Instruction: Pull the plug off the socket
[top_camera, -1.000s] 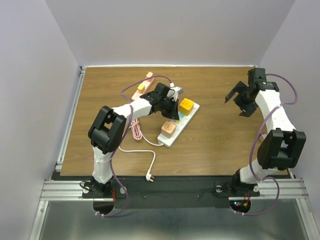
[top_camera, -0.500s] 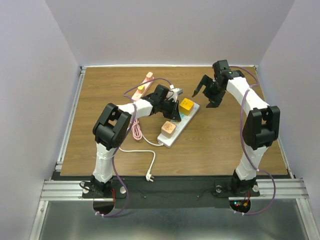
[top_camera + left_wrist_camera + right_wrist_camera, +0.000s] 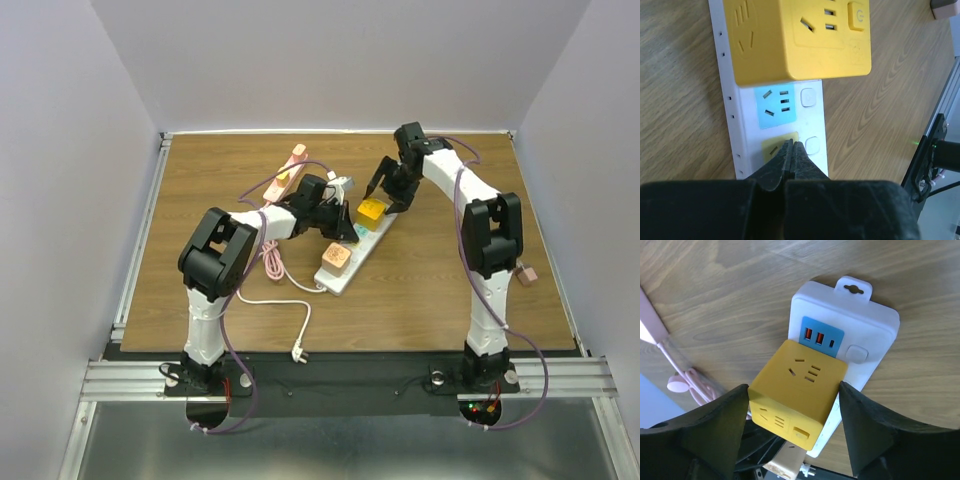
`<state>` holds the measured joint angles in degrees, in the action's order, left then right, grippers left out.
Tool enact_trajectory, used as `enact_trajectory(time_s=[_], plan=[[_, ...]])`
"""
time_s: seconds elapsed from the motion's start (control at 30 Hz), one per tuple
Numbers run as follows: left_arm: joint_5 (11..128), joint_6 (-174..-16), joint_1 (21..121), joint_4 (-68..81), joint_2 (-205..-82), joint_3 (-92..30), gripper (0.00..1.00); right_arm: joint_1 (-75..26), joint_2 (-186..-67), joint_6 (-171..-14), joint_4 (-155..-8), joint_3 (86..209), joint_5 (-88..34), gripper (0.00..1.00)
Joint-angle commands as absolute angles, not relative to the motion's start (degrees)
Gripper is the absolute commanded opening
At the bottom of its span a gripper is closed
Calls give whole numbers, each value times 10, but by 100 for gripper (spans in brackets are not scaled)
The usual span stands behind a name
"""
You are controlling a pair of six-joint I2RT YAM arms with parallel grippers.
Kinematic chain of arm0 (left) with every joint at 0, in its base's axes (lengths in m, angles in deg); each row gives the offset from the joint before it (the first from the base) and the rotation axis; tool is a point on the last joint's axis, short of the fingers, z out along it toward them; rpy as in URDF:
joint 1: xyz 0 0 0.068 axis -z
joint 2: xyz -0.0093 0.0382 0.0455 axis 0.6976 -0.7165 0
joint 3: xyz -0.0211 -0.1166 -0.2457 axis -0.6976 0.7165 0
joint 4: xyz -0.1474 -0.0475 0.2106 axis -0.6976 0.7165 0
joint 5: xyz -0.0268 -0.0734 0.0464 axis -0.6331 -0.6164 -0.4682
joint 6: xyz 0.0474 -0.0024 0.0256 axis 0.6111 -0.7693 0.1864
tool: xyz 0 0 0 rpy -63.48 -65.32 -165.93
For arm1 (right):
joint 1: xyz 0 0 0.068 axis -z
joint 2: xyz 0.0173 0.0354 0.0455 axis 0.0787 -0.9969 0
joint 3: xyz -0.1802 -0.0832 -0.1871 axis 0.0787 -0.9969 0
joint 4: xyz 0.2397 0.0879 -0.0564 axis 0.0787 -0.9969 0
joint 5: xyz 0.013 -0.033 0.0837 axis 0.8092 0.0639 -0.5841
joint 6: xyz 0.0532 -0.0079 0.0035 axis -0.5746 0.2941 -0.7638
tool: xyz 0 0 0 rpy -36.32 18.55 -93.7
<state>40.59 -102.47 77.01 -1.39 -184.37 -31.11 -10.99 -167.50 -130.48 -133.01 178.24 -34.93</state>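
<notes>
Wood-grain tabletop [image 3: 450,290] fills the space between plain pale walls; the socket [image 3: 362,246] lies on it slantwise near the middle, with its cord [image 3: 290,300] trailing toward us and a pink cable [image 3: 272,262] just beside its left side. A yellow plug [image 3: 372,211] sits at the socket's far end and a peach cube [image 3: 337,258] at its near end; we take the yellow one as the target, since the right jaws are on it.

The left jaws are clenched on nothing, their tips [image 3: 791,152] down on the socket's face between the two cubes; they seem to rest on it, though we cannot be sure of contact. The right jaws are released, with a finger [image 3: 710,430] on each side of the plug and no visible gap at either; nothing is gripped yet.

We judge this to be the end of the approach, with the left arm bracing and the right lined up. Next we would close the right jaws squarely on the plug's side faces, then draw straight up off the socket; the left should bear down so that the socket does not lift with it.
</notes>
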Motion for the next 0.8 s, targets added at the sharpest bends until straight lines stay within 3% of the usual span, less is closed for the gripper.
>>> enact_trajectory(time_s=[0.0,0.27,0.37,0.5,0.77], plan=[[428,-1045,762,-9,-1816,-275,0,-131,-1691,-1302,-1322,1835,-377,73],[435,-1105,762,-72,-1784,-231,0,-147,-1811,-1316,-1323,2016,-464,58],[438,-1129,762,-100,-1785,-221,0,-146,-1858,-1324,-1324,2089,-487,58],[434,-1138,760,-110,-1795,-213,0,-146,-1855,-1323,-1324,2082,-472,59],[420,-1142,733,-138,-1790,-173,0,-155,-1815,-1262,-1357,2030,-417,89]])
